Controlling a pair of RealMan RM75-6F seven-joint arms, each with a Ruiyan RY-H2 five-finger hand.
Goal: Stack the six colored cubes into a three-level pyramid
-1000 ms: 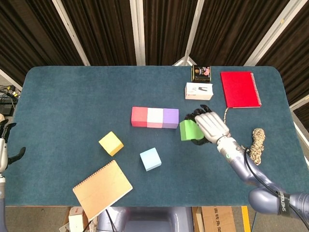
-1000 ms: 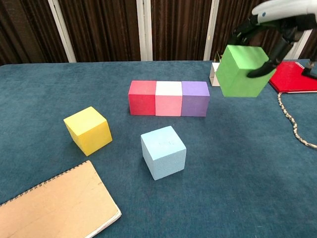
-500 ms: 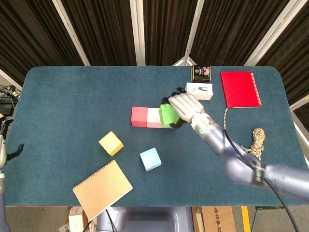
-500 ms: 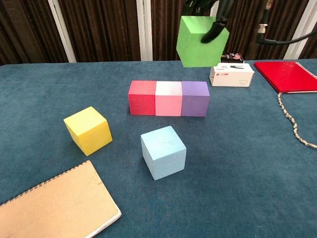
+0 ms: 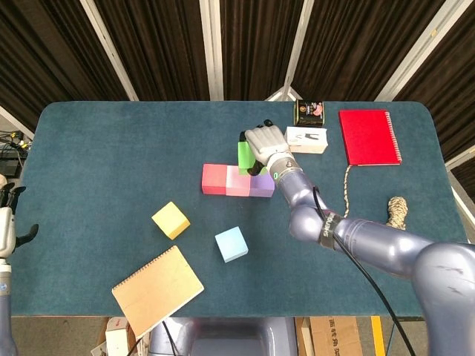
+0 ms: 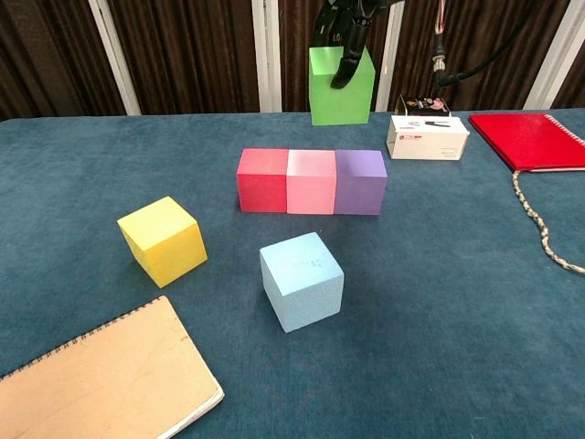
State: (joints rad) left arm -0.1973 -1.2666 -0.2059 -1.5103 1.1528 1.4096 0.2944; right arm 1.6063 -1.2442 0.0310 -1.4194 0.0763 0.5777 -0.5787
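Overhead, the right robot hand (image 5: 267, 141) holds the green cube (image 6: 341, 86) in the air above the row of red cube (image 6: 262, 180), pink cube (image 6: 311, 181) and purple cube (image 6: 360, 181) on the counter (image 5: 111, 156). Nearer, the yellow cube (image 6: 163, 240) and blue cube (image 6: 301, 280) sit apart. The left robot hand (image 5: 9, 230) hangs off the counter's edge, its grip unclear.

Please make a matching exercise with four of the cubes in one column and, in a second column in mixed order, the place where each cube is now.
Things:
1. green cube
2. pink cube
3. yellow cube
4. light blue cube

Places:
A. middle of the row of three
B. alone on the table, nearest the tan notebook
C. held in the air by the right hand
D. alone on the table, in front of the row

Pairs: 1-C, 2-A, 3-B, 4-D
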